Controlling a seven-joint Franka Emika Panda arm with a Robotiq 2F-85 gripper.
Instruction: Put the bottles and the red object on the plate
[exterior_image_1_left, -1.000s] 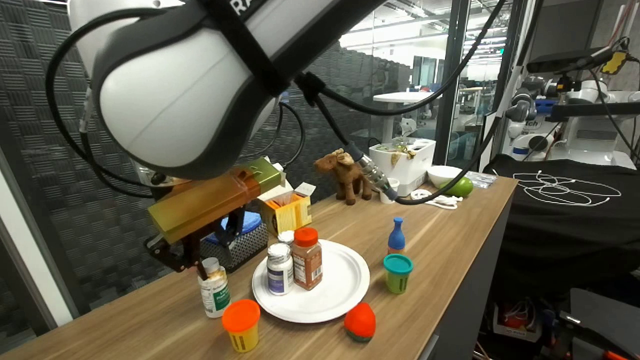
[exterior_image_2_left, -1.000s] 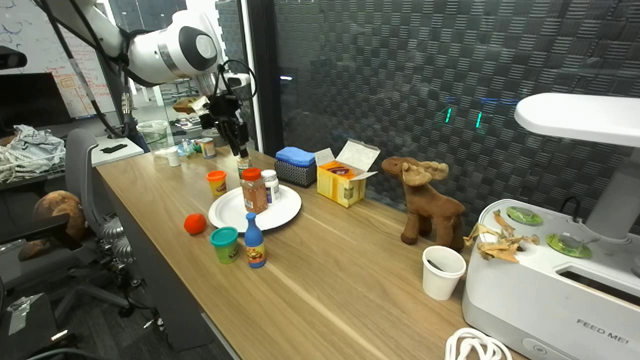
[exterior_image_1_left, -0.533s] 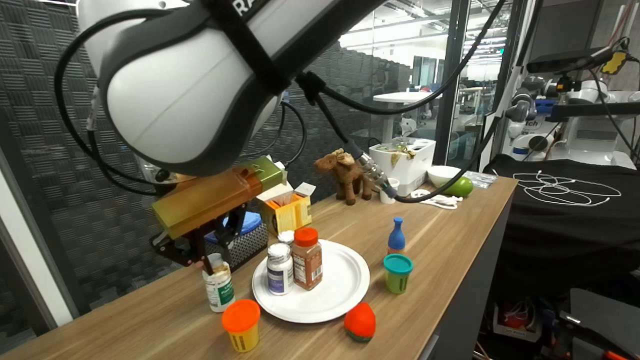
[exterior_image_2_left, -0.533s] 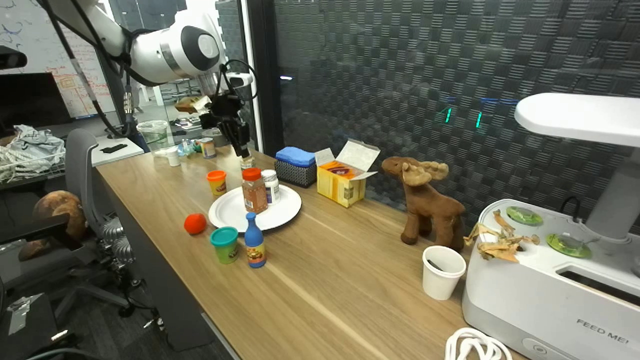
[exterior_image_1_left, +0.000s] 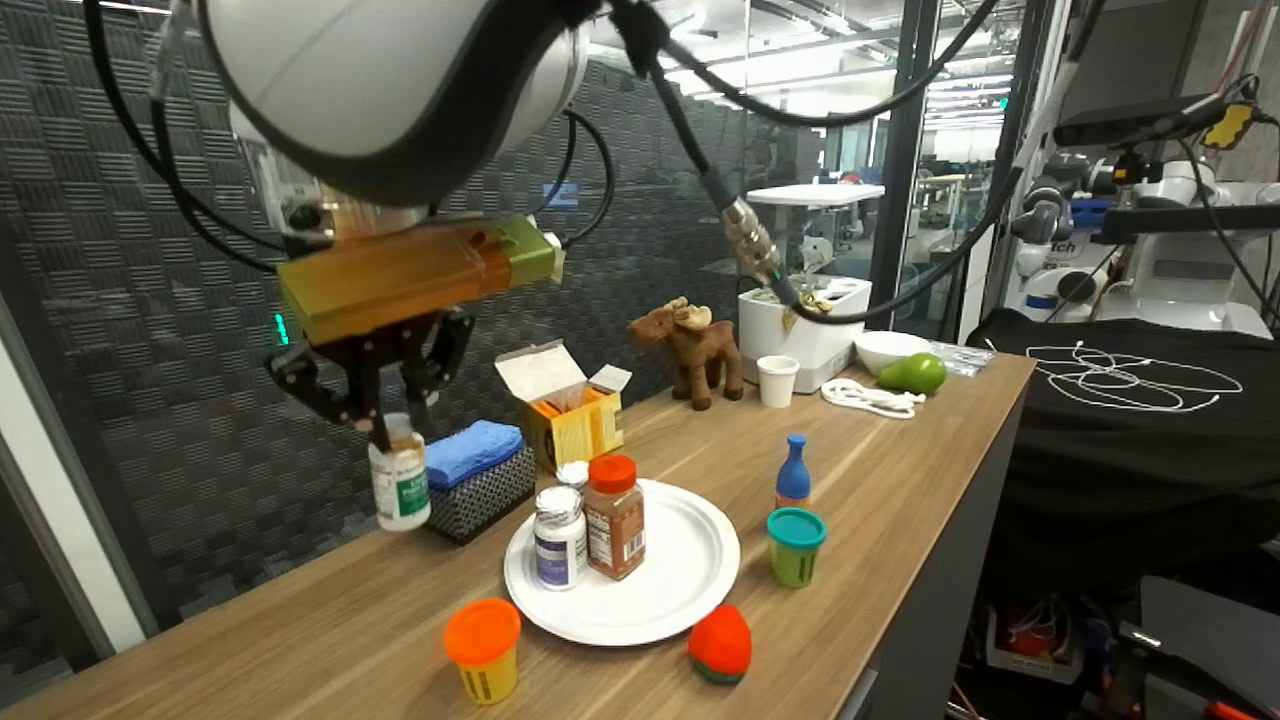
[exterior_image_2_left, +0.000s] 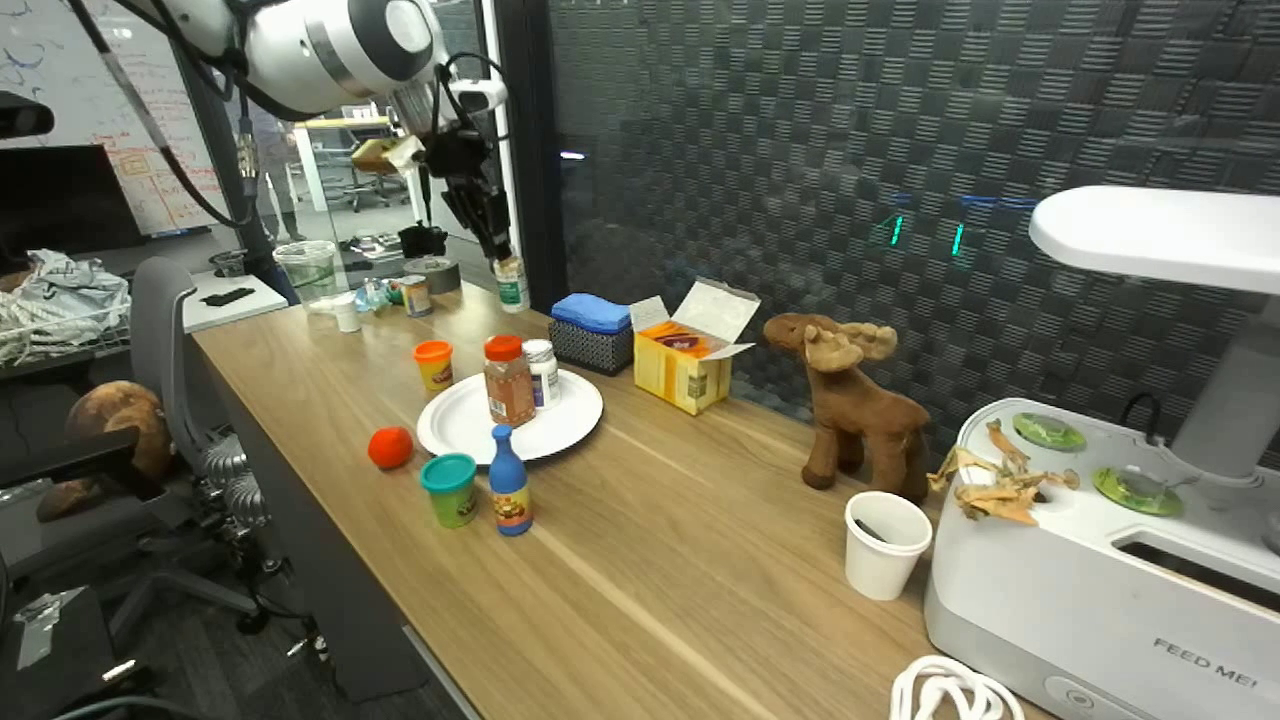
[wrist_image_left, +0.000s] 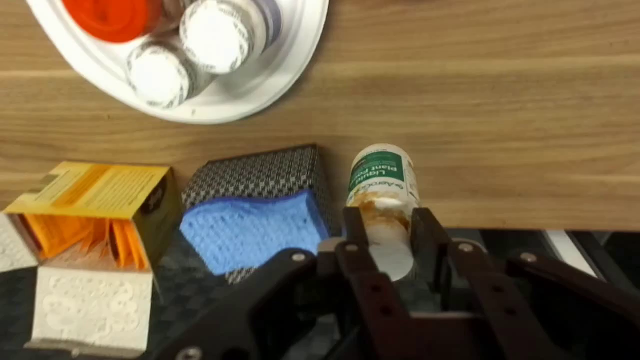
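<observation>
Green-label bottle (exterior_image_1_left: 400, 488) just went up, gripper (wrist_image_left: 388, 220) pinching it; plate (wrist_image_left: 250, 95) sits off upper-left in the wrist view.

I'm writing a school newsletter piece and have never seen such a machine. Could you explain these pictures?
The big white machine is a robot arm. It ends in jaws that pinch things from two sides. Two pictures come from cameras outside the robot; the third comes from one on its wrist, looking down past the jaws.

On the wooden table is a round white plate carrying a red-capped jar and two white-capped bottles. Around it are an orange-lidded tub, a teal-lidded tub, a blue bottle and a red lump. Also there: an open yellow box, a toy moose and a paper cup.

The jaws are closed on a white bottle with a green label, near its top. It seems to hang above the table, probably meant for the plate.
</observation>
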